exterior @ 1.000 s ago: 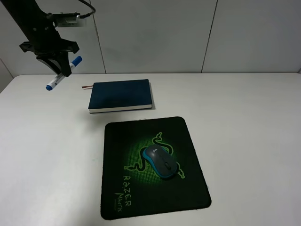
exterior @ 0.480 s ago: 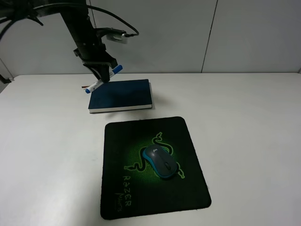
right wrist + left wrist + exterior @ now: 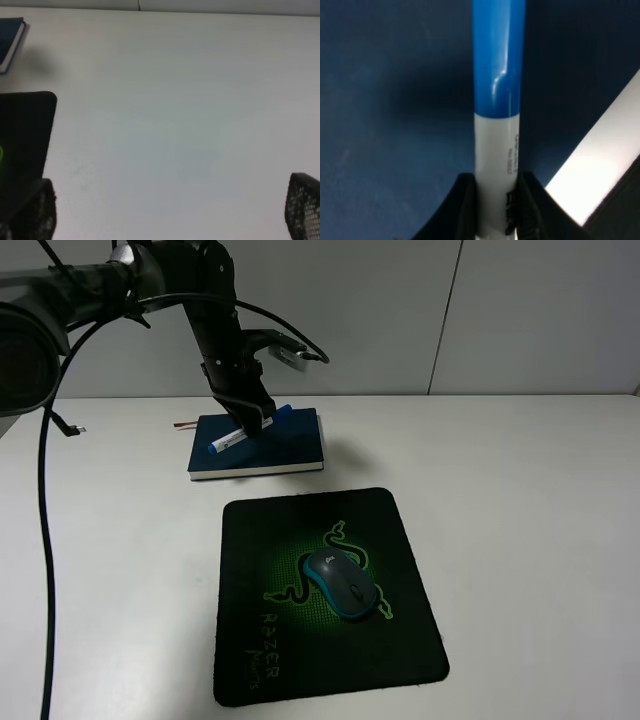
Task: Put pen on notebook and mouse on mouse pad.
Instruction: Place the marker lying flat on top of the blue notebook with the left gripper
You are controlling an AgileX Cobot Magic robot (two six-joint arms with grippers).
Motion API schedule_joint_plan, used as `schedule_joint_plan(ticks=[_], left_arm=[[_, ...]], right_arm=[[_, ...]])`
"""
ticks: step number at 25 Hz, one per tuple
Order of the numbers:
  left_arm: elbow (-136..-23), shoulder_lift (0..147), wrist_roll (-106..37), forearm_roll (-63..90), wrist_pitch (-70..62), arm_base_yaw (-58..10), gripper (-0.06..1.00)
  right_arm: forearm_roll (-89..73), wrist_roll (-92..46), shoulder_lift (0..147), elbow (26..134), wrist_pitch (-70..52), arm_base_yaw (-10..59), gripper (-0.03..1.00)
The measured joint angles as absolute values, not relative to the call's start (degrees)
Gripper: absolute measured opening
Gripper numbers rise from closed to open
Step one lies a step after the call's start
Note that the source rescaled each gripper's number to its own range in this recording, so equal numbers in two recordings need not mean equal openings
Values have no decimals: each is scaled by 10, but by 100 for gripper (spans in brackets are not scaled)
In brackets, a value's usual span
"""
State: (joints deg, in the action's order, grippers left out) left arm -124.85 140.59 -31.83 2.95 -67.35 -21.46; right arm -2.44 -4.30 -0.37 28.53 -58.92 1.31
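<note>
Pinching the pen (image 3: 250, 429), the left gripper (image 3: 256, 421) hangs over the notebook (image 3: 285, 440). Green "Razer" lettering marks the mouse pad (image 3: 400, 640); the barrel's print is unreadable. The right gripper (image 3: 165, 210) is spread wide.

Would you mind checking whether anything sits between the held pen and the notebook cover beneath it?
Nothing visible does. The left claw holds the pen right over the notebook, whose cover is bare under it in the left wrist view.

Lab-like test bench, bare white table (image 3: 520, 500), plain grey panelled wall (image 3: 520, 310), cabled robot arm (image 3: 215, 310)
</note>
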Motion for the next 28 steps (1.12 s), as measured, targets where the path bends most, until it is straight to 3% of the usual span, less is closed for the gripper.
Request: schedule_joint_plan(ticks=[23,25,28], left_arm=[[-1252,1446,-345,4,-625,-208,1],[-1252,1446,-345,6,-622,-207,10],[-1252,1446,-345,12,-617,-207,35]], right_arm=[[-24,-43,-4,285,-589,13,100],[-25,-43,-4,285,-589,13,100],[-26,-43,-4,285,-589,13,100]])
